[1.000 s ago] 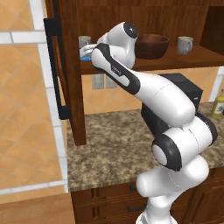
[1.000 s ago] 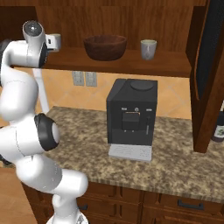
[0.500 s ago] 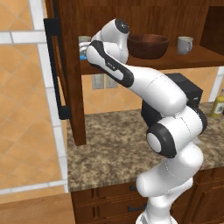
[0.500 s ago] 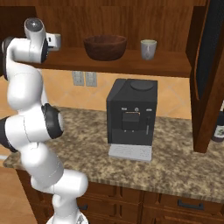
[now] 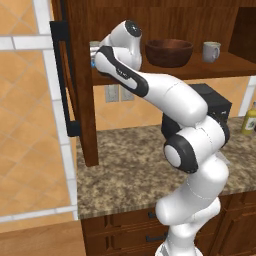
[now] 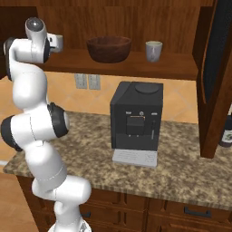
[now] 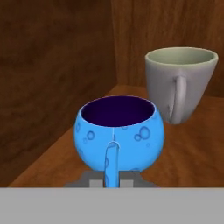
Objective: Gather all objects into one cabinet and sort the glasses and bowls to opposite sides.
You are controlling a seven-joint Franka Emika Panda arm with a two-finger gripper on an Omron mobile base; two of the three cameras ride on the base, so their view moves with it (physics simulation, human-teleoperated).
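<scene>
blue mug (image 7: 119, 133): bright blue, bubble-spotted, dark purple inside; upright on cabinet shelf (image 6: 136, 66) near the left corner, handle toward the hand camera

pale grey-white mug (image 7: 180, 83): upright, just behind and beside the blue one, apart from it, handle facing the camera

second pale mug (image 6: 153, 50): upright, right part of shelf

wooden bowl (image 6: 108, 48): wide, dark reddish-brown, upright mid-shelf, left of that mug

cabinet door (image 5: 75, 80): open, black bar handle (image 5: 64, 80)

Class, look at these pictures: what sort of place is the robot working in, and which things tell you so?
Most likely a home kitchen, computer-rendered: a granite-look counter carrying a black coffee machine, and a wooden wall cabinet whose shelf holds a wooden bowl and mugs, including a blue mug.
</scene>
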